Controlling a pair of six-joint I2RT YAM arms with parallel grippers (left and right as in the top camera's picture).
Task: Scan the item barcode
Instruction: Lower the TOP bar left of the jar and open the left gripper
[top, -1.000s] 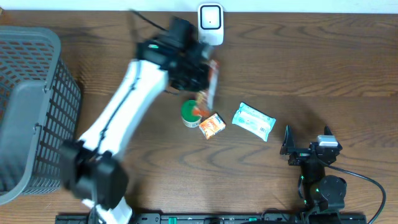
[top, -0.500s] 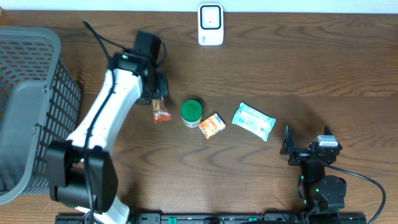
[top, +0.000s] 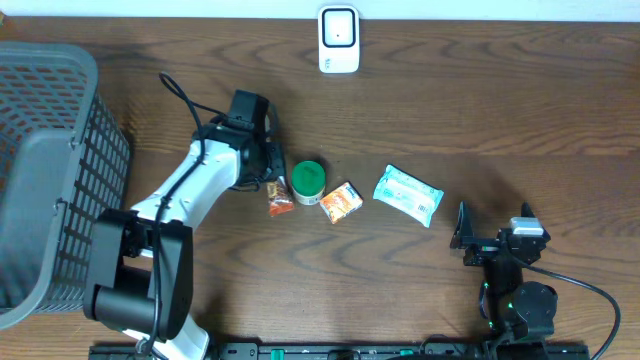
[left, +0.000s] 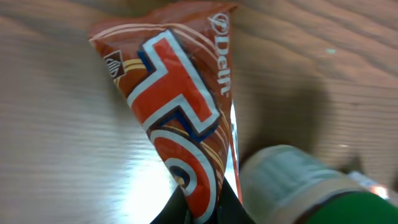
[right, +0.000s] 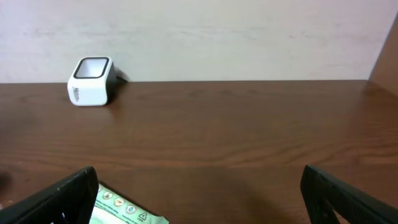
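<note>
While our left end effector (top: 270, 188) clenched its narrow end, we saw the snack packet (left: 180, 118) glossy red-orange, with white, blue-edged stripes; our right end effector (right: 202, 194) hung released.

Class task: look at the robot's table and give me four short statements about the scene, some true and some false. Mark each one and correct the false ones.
1. The left pincer is shut on the red snack packet. True.
2. The white scanner lies inside the grey basket. False: it stands on the table at the far edge, well apart from the basket.
3. The right pincer is open and holds nothing. True.
4. The red snack packet is held right at the scanner. False: it is low over the table beside the green-lidded jar, away from the scanner.
</note>
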